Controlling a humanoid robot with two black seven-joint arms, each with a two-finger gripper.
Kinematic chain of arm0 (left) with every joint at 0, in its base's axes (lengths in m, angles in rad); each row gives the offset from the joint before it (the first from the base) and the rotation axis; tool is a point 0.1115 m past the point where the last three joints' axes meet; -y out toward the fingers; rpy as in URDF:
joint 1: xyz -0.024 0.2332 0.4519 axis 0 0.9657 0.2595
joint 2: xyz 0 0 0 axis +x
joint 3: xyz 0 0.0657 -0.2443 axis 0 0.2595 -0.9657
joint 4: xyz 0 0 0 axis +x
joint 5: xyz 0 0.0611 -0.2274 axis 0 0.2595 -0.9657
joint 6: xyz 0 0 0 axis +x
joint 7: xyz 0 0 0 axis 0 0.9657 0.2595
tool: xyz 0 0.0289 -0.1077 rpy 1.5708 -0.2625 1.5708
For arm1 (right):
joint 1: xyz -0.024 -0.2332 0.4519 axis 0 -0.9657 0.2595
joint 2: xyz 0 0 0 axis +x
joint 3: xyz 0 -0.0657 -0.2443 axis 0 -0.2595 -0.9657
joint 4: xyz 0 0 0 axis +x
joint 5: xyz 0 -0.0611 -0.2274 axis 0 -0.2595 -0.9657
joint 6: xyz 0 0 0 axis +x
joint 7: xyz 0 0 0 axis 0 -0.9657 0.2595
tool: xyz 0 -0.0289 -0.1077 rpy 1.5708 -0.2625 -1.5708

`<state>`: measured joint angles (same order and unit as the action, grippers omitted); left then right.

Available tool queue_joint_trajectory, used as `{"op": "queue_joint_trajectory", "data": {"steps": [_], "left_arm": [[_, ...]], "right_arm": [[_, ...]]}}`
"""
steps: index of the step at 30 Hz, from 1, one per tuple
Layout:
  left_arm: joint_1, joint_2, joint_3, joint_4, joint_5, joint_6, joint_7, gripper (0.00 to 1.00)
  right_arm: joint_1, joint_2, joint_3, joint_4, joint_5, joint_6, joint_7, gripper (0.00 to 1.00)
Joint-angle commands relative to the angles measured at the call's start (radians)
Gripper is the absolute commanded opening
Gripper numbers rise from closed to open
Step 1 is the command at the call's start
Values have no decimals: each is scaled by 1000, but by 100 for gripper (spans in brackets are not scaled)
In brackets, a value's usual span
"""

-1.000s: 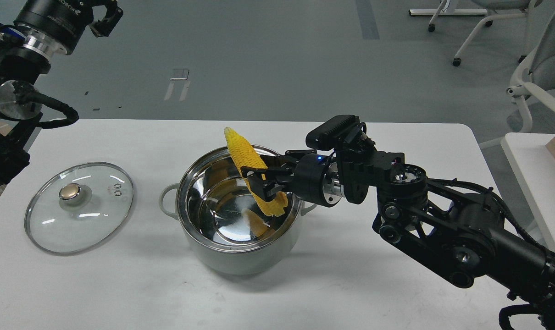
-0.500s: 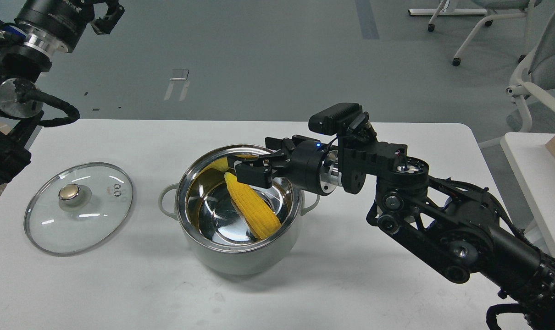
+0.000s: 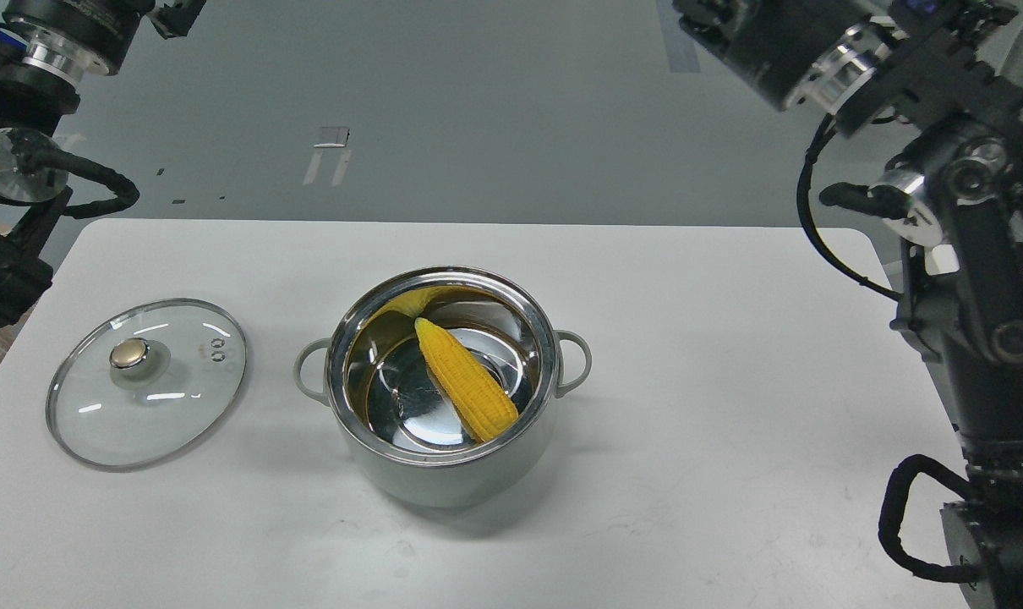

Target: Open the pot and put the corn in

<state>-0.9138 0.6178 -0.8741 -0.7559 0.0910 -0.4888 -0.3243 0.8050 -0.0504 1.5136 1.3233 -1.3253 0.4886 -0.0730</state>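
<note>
Both arm tips cut off by the top edge. Left gripper point(image 3: 173, 10) only a dark scrap at the top-left corner, fingers not separable, so open or closed cannot be told; nothing visibly held there. Right gripper out of frame entirely: only the right arm point(image 3: 960, 186), with its steel wrist ring and black links, showing along the right side, its far end running off the top. Lower links also clipped by the right and bottom edges. Neither arm touching anything on the table point(image 3: 731, 440).

Pot point(image 3: 441, 381) upright near table centre, uncovered, shiny steel inside and rim, pale grey-green wall, one loop handle on each side. Corn point(image 3: 465, 389) lying inside the pot, slanted, pointed tip toward the far-left wall, thick end low against the near-right wall. Yellow smear on the far inner wall just a reflection of the cob. Part of the pot floor hidden under the cob; outer base on the near side in shadow.

Glass lid point(image 3: 146, 381) flat on the table, left of the pot and well apart from it, brass-coloured knob up, two small vent holes near the knob. Chair legs and another table partly visible at the right edge, mostly blocked by the right arm.
</note>
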Motion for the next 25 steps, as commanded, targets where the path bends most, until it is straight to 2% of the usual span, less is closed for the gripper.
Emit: {"op": "queue_joint_trajectory", "data": {"steps": [1,3,5,8,11,20,25], "left_arm": [[1,-1,0,6,-1,0,1,98],[4,-3,0,9,-2,0,1,98],[4,-7,1,20,-2,0,1,98],[6,-27,1,23,-2,0,1,98],[7,-39,4,23,-2,0,1,98],[9,-44,4,26,-1,0,1,98],[6,-55,0,26,-1,0,1,98]], "right_arm": [[8,-49,71,-94,165,0,2,100],[29,-97,89,-188,265,0,2,100],[72,-156,91,-345,416,0,4,100],[112,-196,91,-458,579,0,4,100],[111,-218,89,-522,731,0,7,100],[106,-210,94,-624,900,0,9,100],[102,-204,96,-625,907,0,58,100]]}}
